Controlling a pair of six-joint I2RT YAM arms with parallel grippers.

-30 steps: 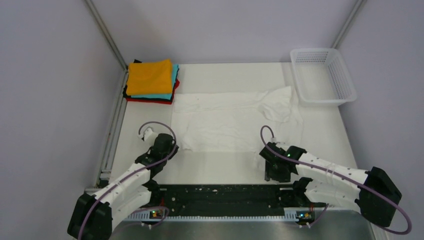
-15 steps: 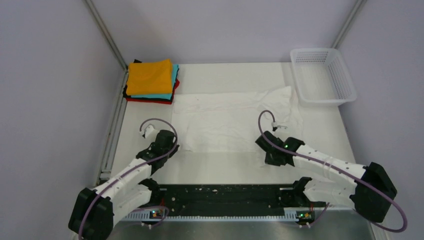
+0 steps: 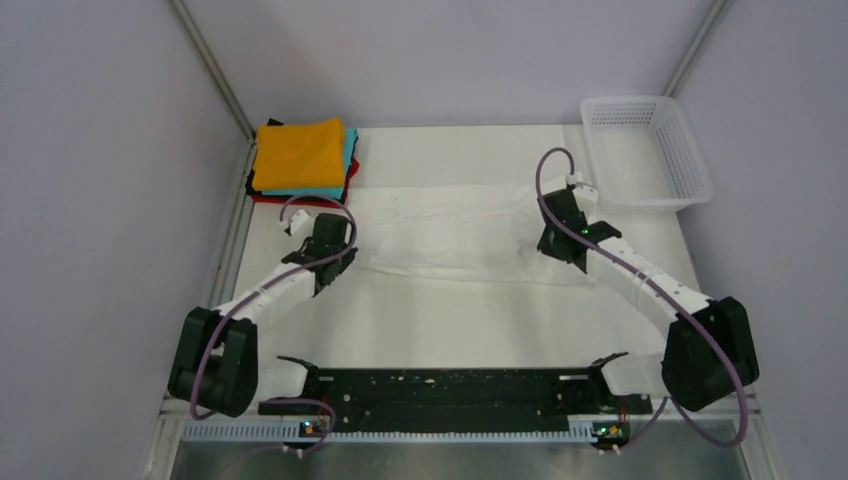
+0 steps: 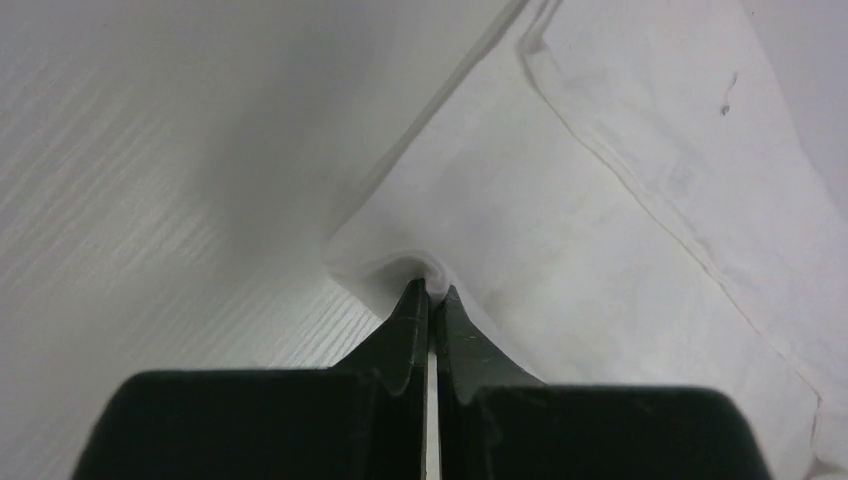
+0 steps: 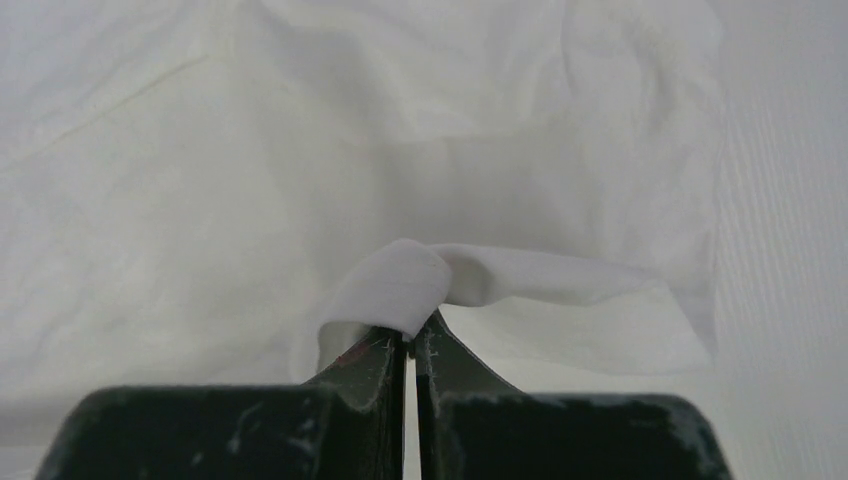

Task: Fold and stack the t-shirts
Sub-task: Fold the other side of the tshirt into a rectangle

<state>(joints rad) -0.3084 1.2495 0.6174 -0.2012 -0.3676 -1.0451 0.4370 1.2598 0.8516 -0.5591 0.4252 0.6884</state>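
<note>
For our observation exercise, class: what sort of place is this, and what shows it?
Probably a robot test bench, not a home: a left arm and right arm bolted to a table, plain walls around it, and practice laundry, folded shirts and a white shirt.

Plain grey-lilac panels are closing in a white table (image 3: 450,330) on three sides: a left wall (image 3: 100,200), a back wall (image 3: 450,50) and a right wall (image 3: 790,200). Two metal struts (image 3: 212,72) are running up the rear corners, and a metal rail (image 3: 228,262) is lining the table's left edge. Soft, even light is falling, casting only faint shadows
</note>
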